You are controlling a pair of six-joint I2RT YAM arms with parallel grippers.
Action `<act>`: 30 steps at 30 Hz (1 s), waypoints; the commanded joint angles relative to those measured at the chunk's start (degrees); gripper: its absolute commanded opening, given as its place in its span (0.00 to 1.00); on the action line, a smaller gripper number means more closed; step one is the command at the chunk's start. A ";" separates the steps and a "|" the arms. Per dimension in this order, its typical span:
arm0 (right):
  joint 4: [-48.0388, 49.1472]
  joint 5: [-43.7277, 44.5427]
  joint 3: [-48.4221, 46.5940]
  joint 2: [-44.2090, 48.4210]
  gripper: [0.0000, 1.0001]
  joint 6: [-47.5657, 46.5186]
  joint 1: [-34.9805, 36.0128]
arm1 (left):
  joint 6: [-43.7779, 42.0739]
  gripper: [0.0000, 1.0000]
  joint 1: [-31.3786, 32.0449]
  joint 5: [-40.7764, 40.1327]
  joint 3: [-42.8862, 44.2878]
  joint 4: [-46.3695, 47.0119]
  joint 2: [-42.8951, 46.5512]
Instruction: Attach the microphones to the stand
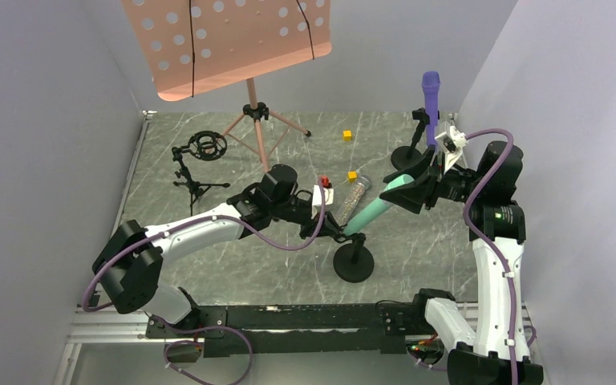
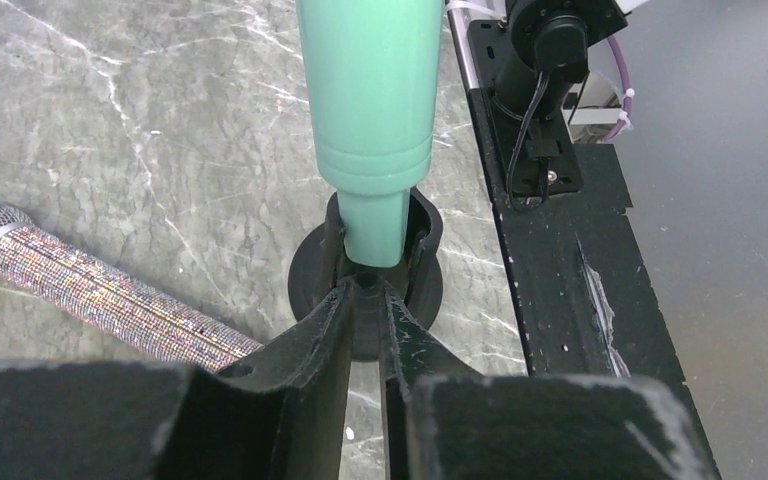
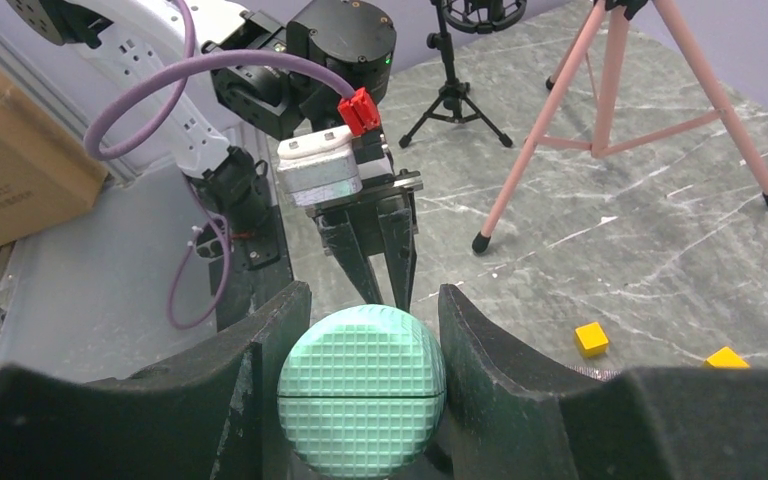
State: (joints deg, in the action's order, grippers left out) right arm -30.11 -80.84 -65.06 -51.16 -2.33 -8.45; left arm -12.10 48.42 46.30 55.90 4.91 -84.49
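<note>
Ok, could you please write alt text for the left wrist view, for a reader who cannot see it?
The narrow tail of a mint-teal microphone sits in a black clip on a round-based stand, and the left claw pinches that clip at its base. A glittery microphone lies on the marble table at the left.

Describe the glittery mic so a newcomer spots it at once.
Find the pink music stand at the back of the marble table. Right of its tripod, the glittery silver-pink microphone lies flat, head by a yellow cube. It alone lies down: the purple microphone stands upright, the mint microphone slants.
</note>
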 commanded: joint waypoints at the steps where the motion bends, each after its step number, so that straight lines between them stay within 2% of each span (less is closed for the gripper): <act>1: 1.96 -1.08 0.19 0.92 0.11 0.13 -0.34 | 0.98 0.23 1.08 2.85 2.25 2.56 -0.55; 8: 1.05 -0.90 0.46 0.99 0.11 -0.78 -0.34 | 1.64 0.39 1.06 1.54 1.01 3.53 -0.15; 10: 0.74 -0.90 0.48 1.01 0.11 -1.15 -0.32 | 1.49 0.41 1.06 1.50 1.01 3.31 -0.15; 19: -5.29 0.91 -1.34 1.15 0.11 -6.78 -0.34 | 2.40 0.39 1.07 0.91 0.18 4.35 0.08; 27: -15.72 4.49 -7.42 0.40 0.11 -14.58 -0.78 | 4.27 0.39 -1.07 -0.59 -3.29 7.06 4.76; 30: -15.89 4.26 -8.11 0.65 0.11 -14.32 -1.18 | 4.44 0.40 -2.05 -0.43 -4.01 7.31 6.11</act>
State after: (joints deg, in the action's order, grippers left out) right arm -43.64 -77.71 -69.95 -50.98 -13.17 -8.91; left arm -8.73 47.72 45.34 52.47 8.71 -81.89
